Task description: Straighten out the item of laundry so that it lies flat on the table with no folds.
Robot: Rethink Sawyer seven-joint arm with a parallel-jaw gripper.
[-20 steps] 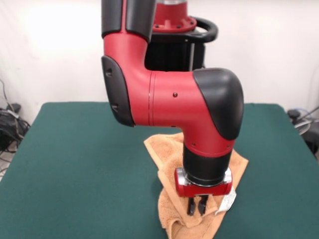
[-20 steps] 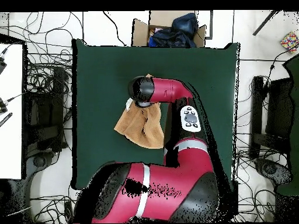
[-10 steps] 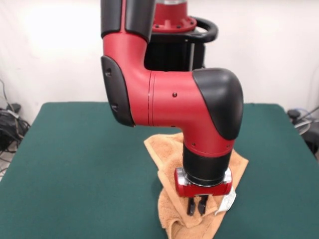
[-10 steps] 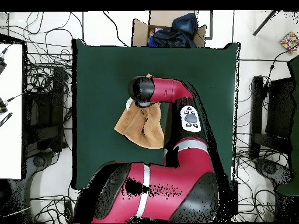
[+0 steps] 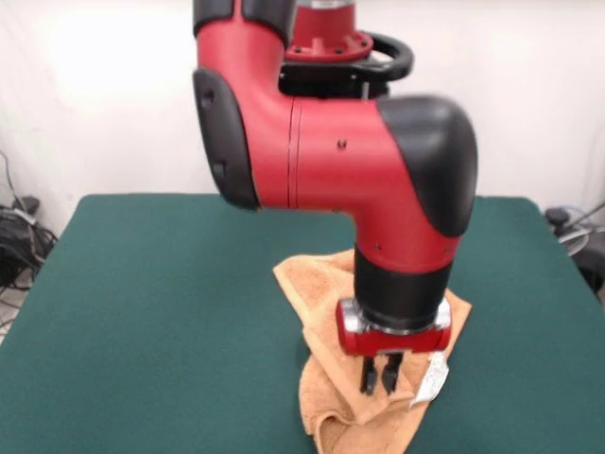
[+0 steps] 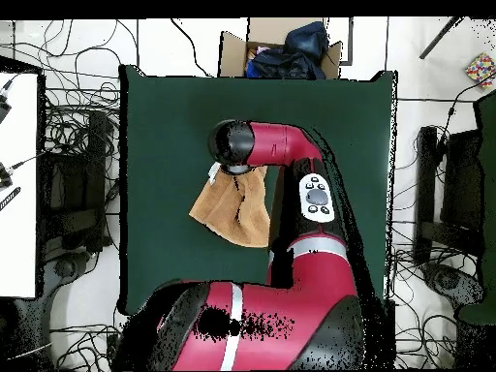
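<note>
Towel [image 5: 331,312] | crumpled, long axis near-to-far | claw [image 5: 380,376] closed on fold

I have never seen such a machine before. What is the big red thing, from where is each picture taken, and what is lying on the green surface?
The red and black thing is a robot arm. It stands on a pedestal at the table, which is covered in dark green cloth. One picture is taken from across the table, facing the robot. The other looks straight down from above, with the robot's base at the bottom.

On the table lies a tan towel, still crumpled and folded, with a small white tag. At the arm's tip is its tool, two dark fingers close together, pointing down at the towel. They seem to pinch a raised fold of it, though I cannot be sure.
</note>
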